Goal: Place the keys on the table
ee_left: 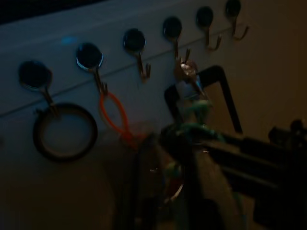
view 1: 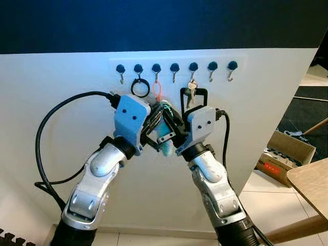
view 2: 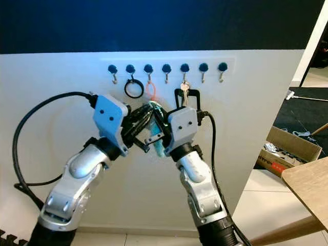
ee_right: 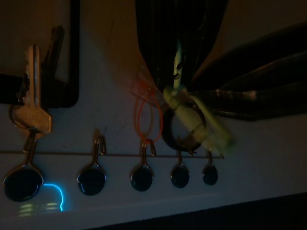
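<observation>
Left to right: above the left gripper (view 1: 154,128) a black ring (view 1: 140,87) and an orange loop (view 1: 157,91) hang on the hook rail (view 1: 176,67). Both grippers meet on a green tag (view 1: 166,110) between them; how tightly either is closed I cannot tell. Just above the right gripper (view 1: 177,130), the keys (view 1: 191,92) hang from their hook beside a black rectangular frame. This looks like the handover stage; next, carry the green tag right, toward the table (view 1: 312,179).

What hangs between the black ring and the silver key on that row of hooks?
In the left eye view, an orange loop hangs between the black ring and silver key; one hook is bare.
</observation>
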